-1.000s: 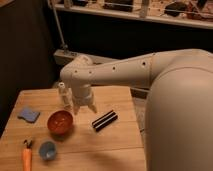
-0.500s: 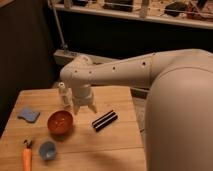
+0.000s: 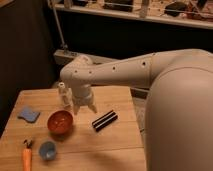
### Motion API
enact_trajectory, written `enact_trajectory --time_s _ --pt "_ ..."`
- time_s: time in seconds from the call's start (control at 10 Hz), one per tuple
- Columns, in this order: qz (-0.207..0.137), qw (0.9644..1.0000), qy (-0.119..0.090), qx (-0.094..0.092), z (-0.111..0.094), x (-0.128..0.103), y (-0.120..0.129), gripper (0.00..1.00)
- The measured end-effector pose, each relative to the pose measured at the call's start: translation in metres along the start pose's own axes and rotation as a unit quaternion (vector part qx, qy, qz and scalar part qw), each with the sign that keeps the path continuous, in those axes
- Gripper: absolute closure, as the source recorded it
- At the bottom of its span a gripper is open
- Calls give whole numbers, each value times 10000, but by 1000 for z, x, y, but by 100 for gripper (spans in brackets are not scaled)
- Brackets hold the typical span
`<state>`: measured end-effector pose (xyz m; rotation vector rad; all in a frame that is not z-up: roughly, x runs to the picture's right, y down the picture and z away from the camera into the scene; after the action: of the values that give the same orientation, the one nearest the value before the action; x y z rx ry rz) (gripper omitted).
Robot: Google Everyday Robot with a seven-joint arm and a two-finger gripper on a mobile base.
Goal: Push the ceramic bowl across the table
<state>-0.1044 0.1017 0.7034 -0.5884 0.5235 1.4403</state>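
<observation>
Light wooden plank table (image 3: 117, 142), dark shelving (image 3: 125, 12) behind; the gripper (image 3: 85, 108) hangs fingers spread, empty (just behind the ceramic bowl (image 3: 60, 122), contact unclear).

Your gripper (image 3: 85, 107) hangs just right of a small white bottle (image 3: 63, 94); down and right of it you see a black ridged bar (image 3: 105, 120) lying flat; well to its left lies a blue cloth (image 3: 28, 114); lower left, nearer you, sit a small blue cup (image 3: 47, 149) and an orange-handled tool, side by side.
</observation>
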Motion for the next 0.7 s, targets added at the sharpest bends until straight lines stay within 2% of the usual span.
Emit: enact_trajectory --time_s 0.5,0.7 --pt "-7 10000 -10 -7 -1 0 1 35" --pt "-384 9992 -116 -23 -1 -7 19 35"
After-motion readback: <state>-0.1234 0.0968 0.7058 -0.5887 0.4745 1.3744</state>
